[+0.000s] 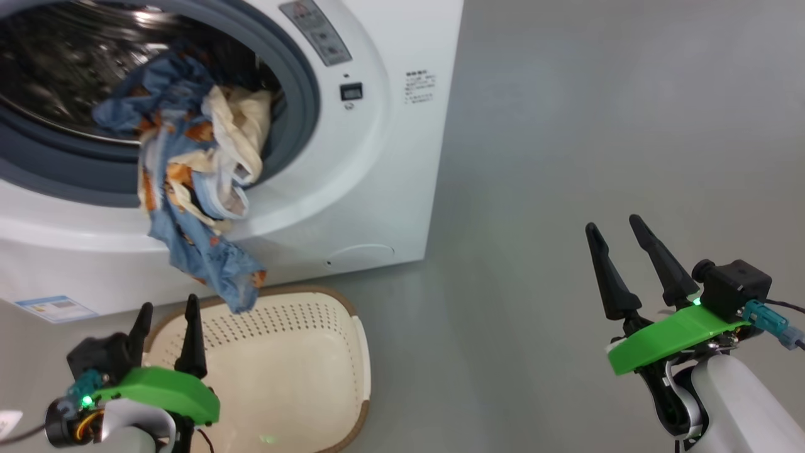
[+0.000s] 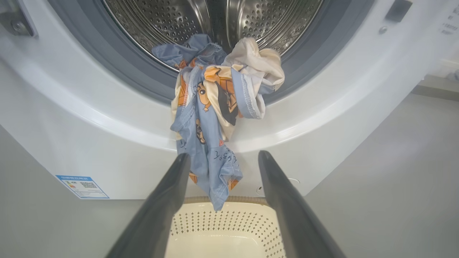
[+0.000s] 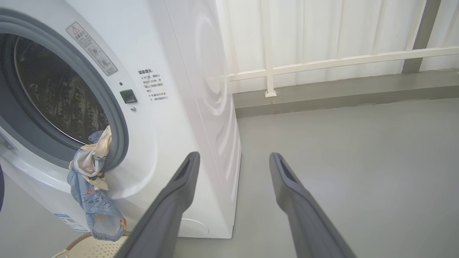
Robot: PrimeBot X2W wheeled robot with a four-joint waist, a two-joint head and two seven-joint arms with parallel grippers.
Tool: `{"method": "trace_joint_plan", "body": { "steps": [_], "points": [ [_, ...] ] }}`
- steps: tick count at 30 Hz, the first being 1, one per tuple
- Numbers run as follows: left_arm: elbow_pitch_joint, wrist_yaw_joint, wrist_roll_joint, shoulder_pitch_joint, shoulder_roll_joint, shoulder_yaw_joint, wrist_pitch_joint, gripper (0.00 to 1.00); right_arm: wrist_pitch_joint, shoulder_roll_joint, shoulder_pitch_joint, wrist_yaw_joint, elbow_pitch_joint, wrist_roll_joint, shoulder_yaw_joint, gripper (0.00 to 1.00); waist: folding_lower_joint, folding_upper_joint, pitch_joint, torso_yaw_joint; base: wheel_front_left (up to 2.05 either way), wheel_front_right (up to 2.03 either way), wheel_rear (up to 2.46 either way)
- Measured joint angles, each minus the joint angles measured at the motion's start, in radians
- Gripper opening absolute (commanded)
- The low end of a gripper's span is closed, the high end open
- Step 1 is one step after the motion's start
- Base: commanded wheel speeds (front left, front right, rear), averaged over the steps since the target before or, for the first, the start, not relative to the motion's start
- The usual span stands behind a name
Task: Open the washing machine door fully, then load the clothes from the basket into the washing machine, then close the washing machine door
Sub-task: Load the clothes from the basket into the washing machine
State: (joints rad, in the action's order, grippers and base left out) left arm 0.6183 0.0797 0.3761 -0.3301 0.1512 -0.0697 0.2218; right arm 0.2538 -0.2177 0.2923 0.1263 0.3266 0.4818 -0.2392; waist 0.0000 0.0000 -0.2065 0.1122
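The clothes [image 1: 188, 170], light blue with orange figures plus a cream piece, hang half out of the washing machine [image 1: 377, 157] over its grey seal, one end dangling above the basket [image 1: 295, 371]. In the left wrist view the clothes [image 2: 211, 118] drape from the drum mouth down toward the basket [image 2: 222, 233]. The basket holds nothing. My left gripper [image 1: 166, 311] stands open at the basket's left rim, below the clothes. My right gripper [image 1: 613, 226] is open over bare floor to the right of the machine. The washing machine door is out of view.
A grey floor [image 1: 566, 157] spreads to the right of the machine. In the right wrist view a white railing [image 3: 322, 61] and a low grey ledge [image 3: 340, 93] run along the far wall. A blue label [image 1: 53, 308] sits low on the machine's front.
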Motion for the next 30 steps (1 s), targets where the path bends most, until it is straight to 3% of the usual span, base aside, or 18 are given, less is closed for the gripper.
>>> {"method": "trace_joint_plan", "body": {
  "steps": [11, 30],
  "points": [
    [0.254, 0.033, 0.046, -0.210, 0.014, -0.005, -0.021, 1.00, 0.000, 0.020, 0.054, 0.000, -0.026, -0.008, 0.006, 1.00, 0.0001, 0.0000, -0.121, 0.042, 0.00, 0.00, 0.00],
    [0.586, 0.044, 0.134, -0.527, 0.078, 0.005, -0.049, 1.00, 0.000, 0.053, 0.139, 0.000, -0.051, -0.016, -0.009, 1.00, 0.0001, 0.0000, -0.299, 0.126, 0.00, 0.00, 0.00]
  ]
}}
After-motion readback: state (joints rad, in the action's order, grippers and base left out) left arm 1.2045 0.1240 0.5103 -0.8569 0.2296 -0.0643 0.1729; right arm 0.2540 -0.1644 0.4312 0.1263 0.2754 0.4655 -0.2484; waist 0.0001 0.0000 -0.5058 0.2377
